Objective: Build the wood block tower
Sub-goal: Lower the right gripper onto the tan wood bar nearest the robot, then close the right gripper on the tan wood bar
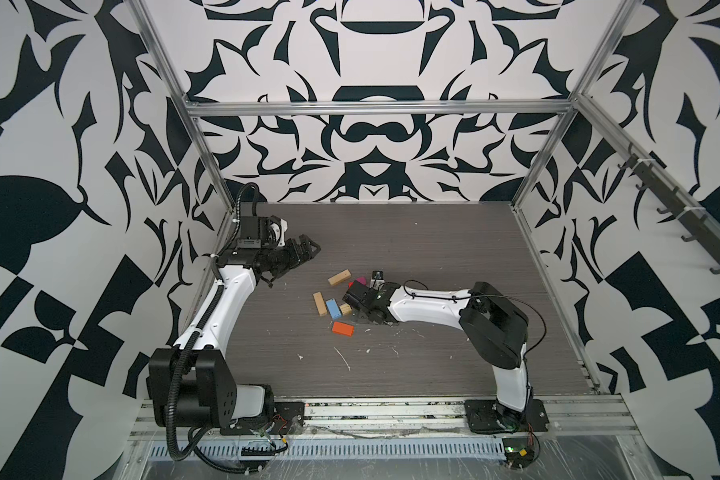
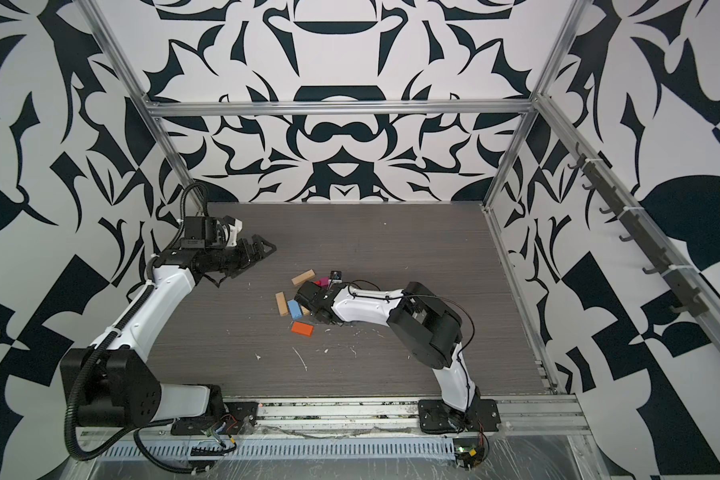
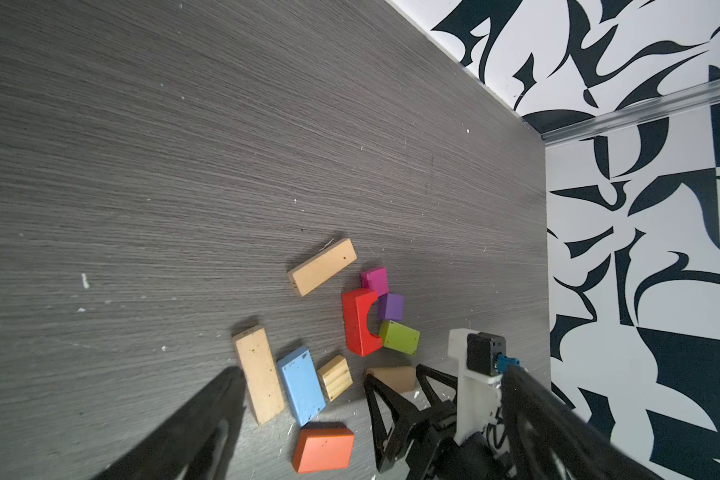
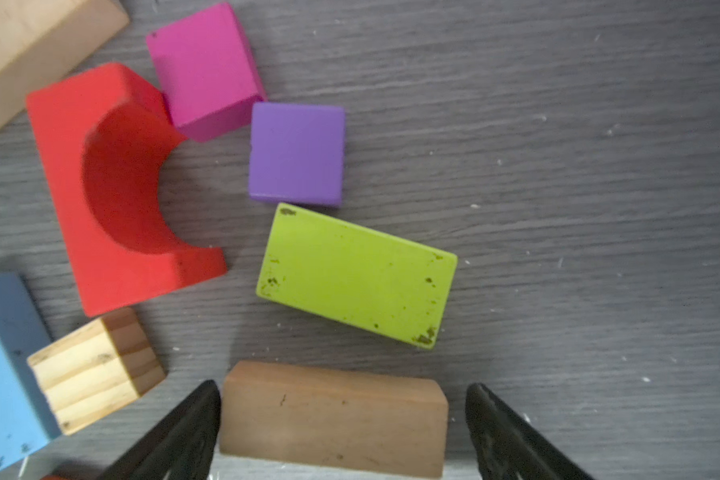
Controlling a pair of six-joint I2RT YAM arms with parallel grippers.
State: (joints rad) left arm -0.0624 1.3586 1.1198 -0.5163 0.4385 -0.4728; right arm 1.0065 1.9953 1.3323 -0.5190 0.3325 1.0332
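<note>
Your dark table [image 1: 433,249] carries the blocks flat and loose in a cluster near its middle. In both top views your left gripper [image 1: 310,246] hangs at ten o'clock from the cluster, jaws wide, holding nothing. Your right gripper [image 4: 341,390] reaches in from three o'clock, jaws spread astride the brown block [image 4: 333,419]: one finger is at its side, the other just clear. From above, that wrist hides its own fingertips, the lime block [image 4: 356,274], the purple block [image 4: 296,153] and most of the red arch [image 4: 113,199]. The orange block [image 1: 342,328] lies at six o'clock. The blue block [image 1: 333,308] sits between a tan plank [image 1: 319,303] and the tan cube [image 1: 345,308]. The magenta block [image 1: 360,279] peeks out at twelve.
</note>
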